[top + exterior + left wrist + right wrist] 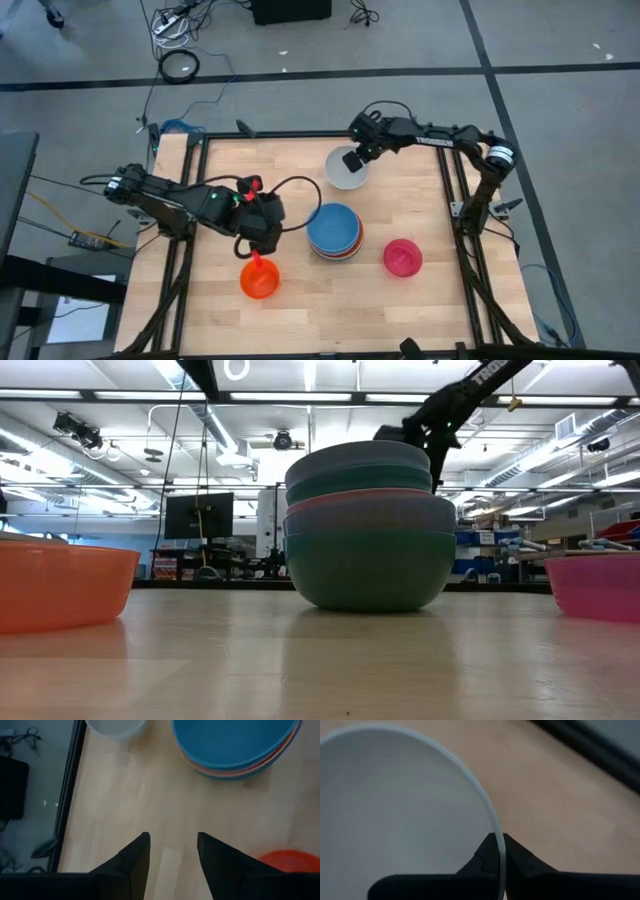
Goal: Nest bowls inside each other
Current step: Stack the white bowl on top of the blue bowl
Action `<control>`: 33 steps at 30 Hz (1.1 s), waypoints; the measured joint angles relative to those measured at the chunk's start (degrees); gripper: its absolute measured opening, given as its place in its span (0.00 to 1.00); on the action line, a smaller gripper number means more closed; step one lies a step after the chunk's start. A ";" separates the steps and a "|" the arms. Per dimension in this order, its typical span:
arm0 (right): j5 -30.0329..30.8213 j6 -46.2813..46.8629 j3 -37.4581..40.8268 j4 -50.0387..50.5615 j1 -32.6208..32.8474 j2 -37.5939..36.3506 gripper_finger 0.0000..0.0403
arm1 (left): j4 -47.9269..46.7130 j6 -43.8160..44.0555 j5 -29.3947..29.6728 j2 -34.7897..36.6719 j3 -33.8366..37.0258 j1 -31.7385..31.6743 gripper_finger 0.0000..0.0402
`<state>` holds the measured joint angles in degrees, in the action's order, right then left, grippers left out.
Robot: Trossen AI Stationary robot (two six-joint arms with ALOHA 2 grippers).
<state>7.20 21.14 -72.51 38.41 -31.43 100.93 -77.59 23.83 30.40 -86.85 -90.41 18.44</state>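
A white bowl (345, 174) stands upright on the far middle of the table, and my right gripper (497, 840) is shut on its rim. A stack of nested bowls (334, 231), blue on top, stands at the table's middle. In the low view the stack (370, 525) hides the white bowl. An orange bowl (259, 278) sits near left and a magenta bowl (403, 257) near right, each on its base. My left gripper (172, 840) hangs open above bare table, between the orange bowl and the stack. My right gripper pinches the white bowl's rim (501, 851) on its far side, one finger inside the bowl and one outside. The fingers come from above, slanting down from the table's far right. The bowl is upright, mouth up; whether its base is off the table I cannot tell.
A black frame (455, 200) runs along the table's left, right and far edges. Bare wood lies along the near edge and between the bowls. Cables and a dark box lie on the floor beyond the far edge.
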 joint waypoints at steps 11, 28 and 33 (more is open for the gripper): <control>-2.68 -0.57 0.00 0.86 4.55 -17.68 0.00 | -4.62 3.24 2.56 -0.01 0.00 0.07 0.43; -7.04 9.34 0.02 5.94 24.49 -25.07 0.00 | -3.85 3.67 4.96 -0.04 0.00 0.07 0.43; -6.86 10.79 0.02 3.66 27.46 -21.80 0.00 | -3.12 3.67 4.96 -0.04 0.00 0.07 0.43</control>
<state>0.34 31.93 -72.49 42.07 -3.97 79.12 -80.71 27.51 35.35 -86.89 -90.41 18.50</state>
